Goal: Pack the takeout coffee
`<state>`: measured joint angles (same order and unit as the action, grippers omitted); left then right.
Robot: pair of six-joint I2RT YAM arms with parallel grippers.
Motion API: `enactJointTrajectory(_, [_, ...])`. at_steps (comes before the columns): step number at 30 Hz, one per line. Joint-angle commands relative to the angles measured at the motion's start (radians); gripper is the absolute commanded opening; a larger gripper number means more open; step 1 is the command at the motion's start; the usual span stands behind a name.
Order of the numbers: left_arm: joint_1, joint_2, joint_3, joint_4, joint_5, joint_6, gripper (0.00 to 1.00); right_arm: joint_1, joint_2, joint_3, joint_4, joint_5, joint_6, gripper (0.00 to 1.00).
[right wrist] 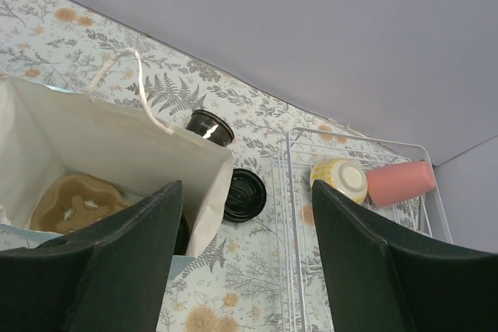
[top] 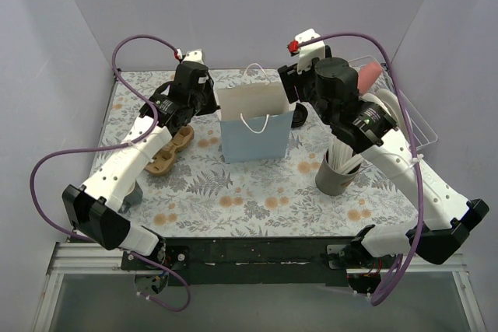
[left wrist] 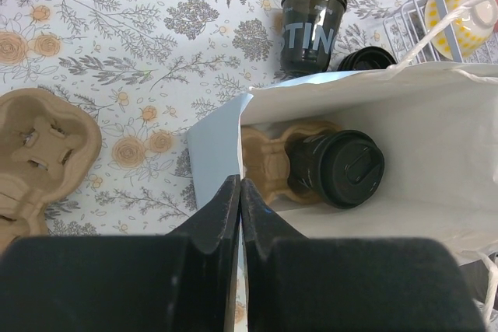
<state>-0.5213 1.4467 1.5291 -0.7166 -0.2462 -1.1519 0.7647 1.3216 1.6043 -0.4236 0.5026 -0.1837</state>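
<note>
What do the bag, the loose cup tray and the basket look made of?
Bag: paper, matte, white inside, pale blue outside; its walls crease. Tray: moulded pulp, brown, rough-looking, with pressed cup wells. Basket: thin white wire, probably coated metal.

The worktop [top: 257, 192] was covered in a pale cloth printed with grey ferns and orange flowers. A light-blue paper bag with white string handles [top: 255, 126] stood upright near its middle. To the left lay a brown moulded-cardboard cup carrier [top: 173, 153]. To the right stood a grey cylindrical holder of white utensils [top: 334, 176], with a white wire basket [top: 416, 126] at the right edge. Behind the bag stood a black paper cup with white lettering [left wrist: 313, 33]. A round black lid [left wrist: 366, 58] lay flat just beside it, towards the basket.
</note>
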Motion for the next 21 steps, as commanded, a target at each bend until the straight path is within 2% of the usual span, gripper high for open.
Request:
enactJointTrajectory(1, [-0.003, -0.026, 0.046, -0.038, -0.008, 0.021, 0.00, -0.013, -0.032, -0.010, 0.014, 0.016, 0.027, 0.74])
enactJointTrajectory(9, [-0.003, -0.118, -0.026, -0.047, 0.005, 0.012, 0.00, -0.031, -0.018, 0.011, 0.011, 0.014, 0.065, 0.74])
enactJointTrajectory(21, [-0.003, -0.200, -0.095, -0.109, -0.007, 0.011, 0.00, -0.155, 0.045, 0.025, 0.016, -0.070, 0.176, 0.74])
